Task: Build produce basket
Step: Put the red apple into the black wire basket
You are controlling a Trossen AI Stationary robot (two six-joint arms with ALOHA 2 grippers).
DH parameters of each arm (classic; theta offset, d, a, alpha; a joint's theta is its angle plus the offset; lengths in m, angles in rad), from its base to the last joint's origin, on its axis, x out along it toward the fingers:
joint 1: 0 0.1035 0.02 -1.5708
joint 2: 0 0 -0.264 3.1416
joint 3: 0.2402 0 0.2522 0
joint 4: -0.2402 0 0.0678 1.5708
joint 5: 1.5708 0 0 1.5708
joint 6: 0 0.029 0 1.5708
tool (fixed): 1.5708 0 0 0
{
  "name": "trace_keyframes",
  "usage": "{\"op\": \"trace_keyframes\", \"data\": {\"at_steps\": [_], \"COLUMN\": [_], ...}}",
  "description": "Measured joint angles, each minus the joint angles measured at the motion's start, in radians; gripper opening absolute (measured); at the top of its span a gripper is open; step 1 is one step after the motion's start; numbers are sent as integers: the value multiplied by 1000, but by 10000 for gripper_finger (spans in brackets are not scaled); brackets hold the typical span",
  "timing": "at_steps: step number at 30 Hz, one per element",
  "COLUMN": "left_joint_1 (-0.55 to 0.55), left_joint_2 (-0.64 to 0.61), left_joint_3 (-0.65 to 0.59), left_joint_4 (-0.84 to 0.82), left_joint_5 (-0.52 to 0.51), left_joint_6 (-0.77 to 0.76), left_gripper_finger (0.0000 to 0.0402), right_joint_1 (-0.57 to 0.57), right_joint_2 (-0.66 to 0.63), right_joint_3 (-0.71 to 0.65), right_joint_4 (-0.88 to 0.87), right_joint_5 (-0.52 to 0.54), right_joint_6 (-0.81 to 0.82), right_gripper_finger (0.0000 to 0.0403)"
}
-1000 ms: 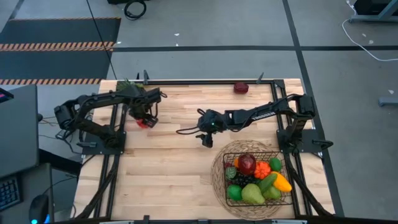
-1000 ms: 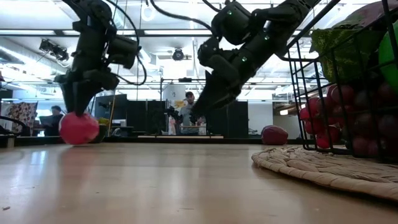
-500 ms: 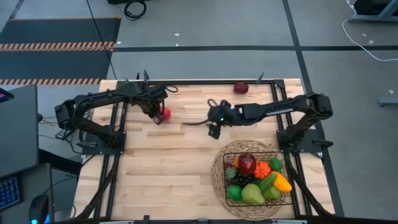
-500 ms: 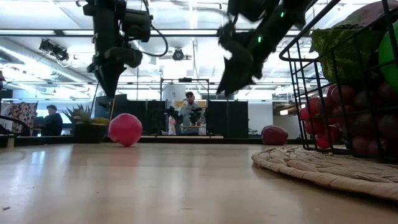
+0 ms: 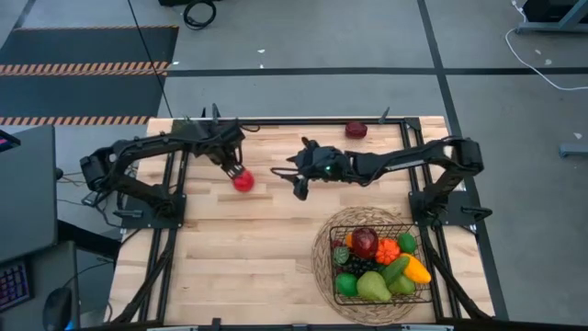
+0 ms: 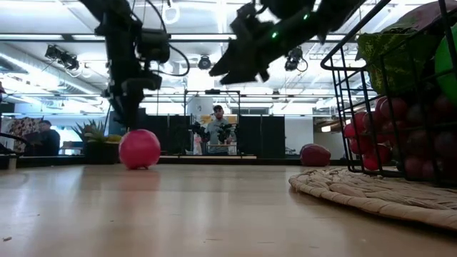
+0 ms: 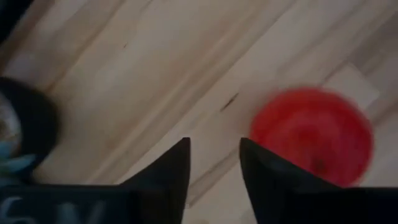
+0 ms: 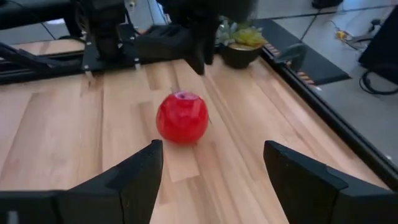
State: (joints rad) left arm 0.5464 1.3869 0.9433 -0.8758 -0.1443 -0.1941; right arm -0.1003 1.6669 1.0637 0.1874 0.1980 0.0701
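Note:
A red apple (image 5: 243, 181) lies free on the wooden table at the far left; it also shows in the low view (image 6: 139, 148). My left gripper (image 5: 232, 167) hangs just above and beside it, fingers pointing down with a narrow gap (image 7: 214, 146); the apple (image 7: 311, 137) sits outside one finger. My right gripper (image 5: 290, 175) is held at a slant above the table to the apple's right, wide open (image 8: 211, 149) and facing the apple (image 8: 181, 117). The black wire basket (image 5: 409, 225) with several fruits stands on a round woven mat at the near right.
A dark red fruit (image 5: 356, 130) lies at the table's far edge, also in the low view (image 6: 315, 154). A potted plant (image 8: 239, 46) stands at the far left corner. The woven mat (image 6: 371, 193) reaches out from under the basket. People stand in the room behind.
My left gripper nudged the apple toward the table's right; the apple now lies free on the table and has rolled a little toward the near edge. My right gripper rose, moved a little toward the far edge and tipped further up toward level, facing the apple.

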Motion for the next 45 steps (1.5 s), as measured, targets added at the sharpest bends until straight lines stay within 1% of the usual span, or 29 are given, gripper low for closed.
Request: {"op": "trace_keyframes", "data": {"at_steps": [2, 6, 8, 9, 13, 16, 18, 20, 22, 24, 26, 30, 33, 35, 40, 45], "left_joint_1": [1, 0, 0, 0, 0, 0, 0, 0, -3, -20, -45, -98, -130, -145, -170, -204], "left_joint_2": [-1, -19, -23, -22, -22, -28, -40, -43, -48, -47, -47, -46, -45, -45, -45, -45], "left_joint_3": [-42, -105, -124, -128, -130, -130, -130, -130, -131, -142, -166, -233, -284, -302, -314, -314], "left_joint_4": [85, 209, 204, 187, 93, 48, 6, -76, -158, -181, -125, 81, 254, 326, 423, 488], "left_joint_5": [37, 198, 262, 277, 278, 262, 230, 210, 208, 208, 209, 237, 238, 239, 239, 239], "left_joint_6": [-3, -9, -9, -10, -18, -26, -34, -35, -23, 3, 24, 24, 22, 16, -22, -30], "left_gripper_finger": [164, 208, 227, 235, 259, 268, 270, 268, 265, 263, 263, 267, 265, 262, 260, 259], "right_joint_1": [-1, 0, -2, -3, -7, -7, -7, -6, 1, 12, 25, 44, 47, 44, 32, 17], "right_joint_2": [45, 114, 133, 135, 132, 132, 138, 150, 167, 184, 217, 291, 340, 371, 441, 463], "right_joint_3": [0, -1, -2, -2, -2, -2, -1, -1, -2, -1, -1, -1, 6, 19, 60, 72], "right_joint_4": [56, 85, 87, 85, 92, 120, 140, 142, 169, 194, 269, 405, 443, 441, 441, 438], "right_joint_5": [-18, -28, -31, -31, -31, -38, -45, -69, -97, -135, -161, -169, -152, -147, -138, -62], "right_joint_6": [0, 14, 30, 37, 63, 69, 83, 99, 113, 110, 96, 61, 66, 67, 91, 77], "right_gripper_finger": [293, 319, 336, 344, 374, 388, 391, 391, 389, 387, 387, 388, 388, 388, 387, 387]}}
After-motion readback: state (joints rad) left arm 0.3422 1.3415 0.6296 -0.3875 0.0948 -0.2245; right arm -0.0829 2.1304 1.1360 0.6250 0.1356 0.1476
